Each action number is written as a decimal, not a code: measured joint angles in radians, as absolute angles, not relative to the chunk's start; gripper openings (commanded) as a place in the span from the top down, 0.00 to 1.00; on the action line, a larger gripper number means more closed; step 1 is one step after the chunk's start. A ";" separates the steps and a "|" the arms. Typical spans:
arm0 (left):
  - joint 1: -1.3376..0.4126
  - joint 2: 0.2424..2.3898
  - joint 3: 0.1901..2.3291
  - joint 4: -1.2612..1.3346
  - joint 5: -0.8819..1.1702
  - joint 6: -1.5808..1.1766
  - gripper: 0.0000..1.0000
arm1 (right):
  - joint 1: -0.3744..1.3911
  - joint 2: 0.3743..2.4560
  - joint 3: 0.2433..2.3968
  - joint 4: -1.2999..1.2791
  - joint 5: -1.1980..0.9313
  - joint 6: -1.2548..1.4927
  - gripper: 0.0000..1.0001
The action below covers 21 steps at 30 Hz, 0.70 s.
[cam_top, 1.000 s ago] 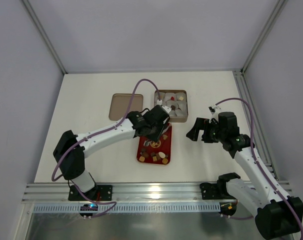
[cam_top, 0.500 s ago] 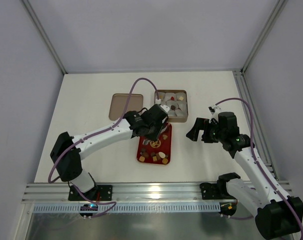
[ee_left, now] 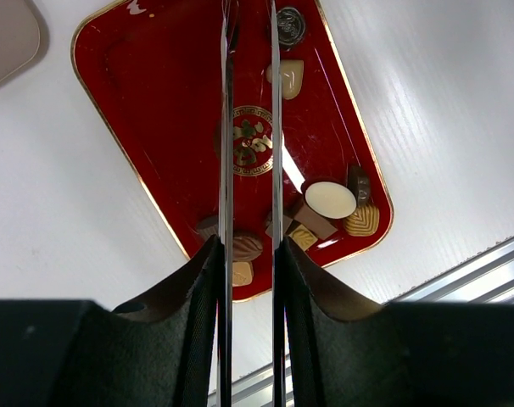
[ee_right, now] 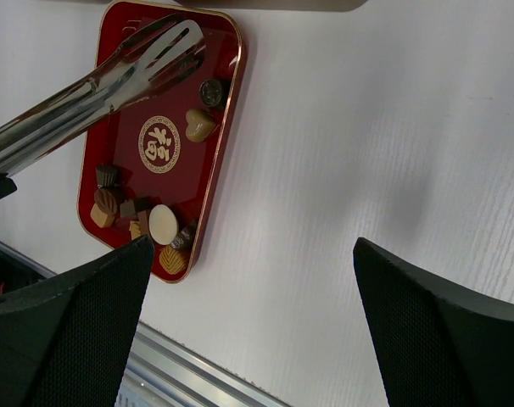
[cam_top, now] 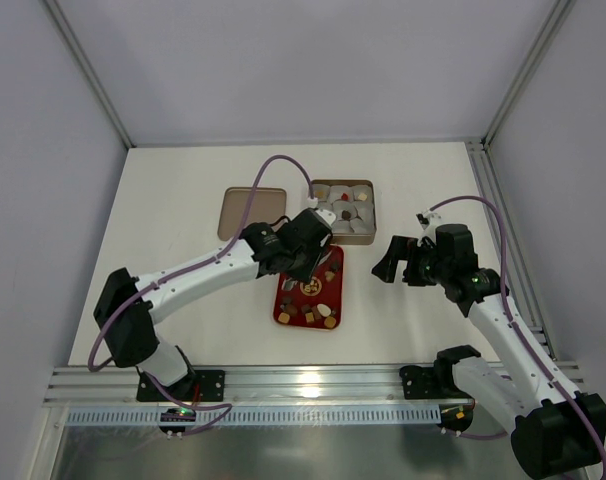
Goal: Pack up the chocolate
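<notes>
The chocolate pieces lie on a red tray (cam_top: 280, 302), most at its near end, among them a cream round one (ee_left: 330, 199) and a tan heart (ee_left: 290, 76). The cream round piece (ee_right: 164, 224) also shows in the right wrist view. My left gripper (cam_top: 305, 246) is shut on metal tongs (ee_left: 226, 127), which hang over the tray's far half. I see nothing between the tong tips (ee_right: 174, 44). My right gripper (cam_top: 398, 260) is open and empty over the bare table, right of the tray.
A square tin (cam_top: 367, 186) with white paper cups, some filled, stands just beyond the tray. Its lid (cam_top: 251, 213) lies to the left. The aluminium rail (cam_top: 303, 382) runs along the near edge.
My left arm has risen a little. The right arm has not moved.
</notes>
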<state>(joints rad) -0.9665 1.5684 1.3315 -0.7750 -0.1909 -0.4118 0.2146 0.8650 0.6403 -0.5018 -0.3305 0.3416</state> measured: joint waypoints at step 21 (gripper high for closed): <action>-0.979 1.559 1.331 -0.786 -0.120 -0.385 0.62 | 0.223 0.870 0.640 -0.502 -0.326 0.342 0.00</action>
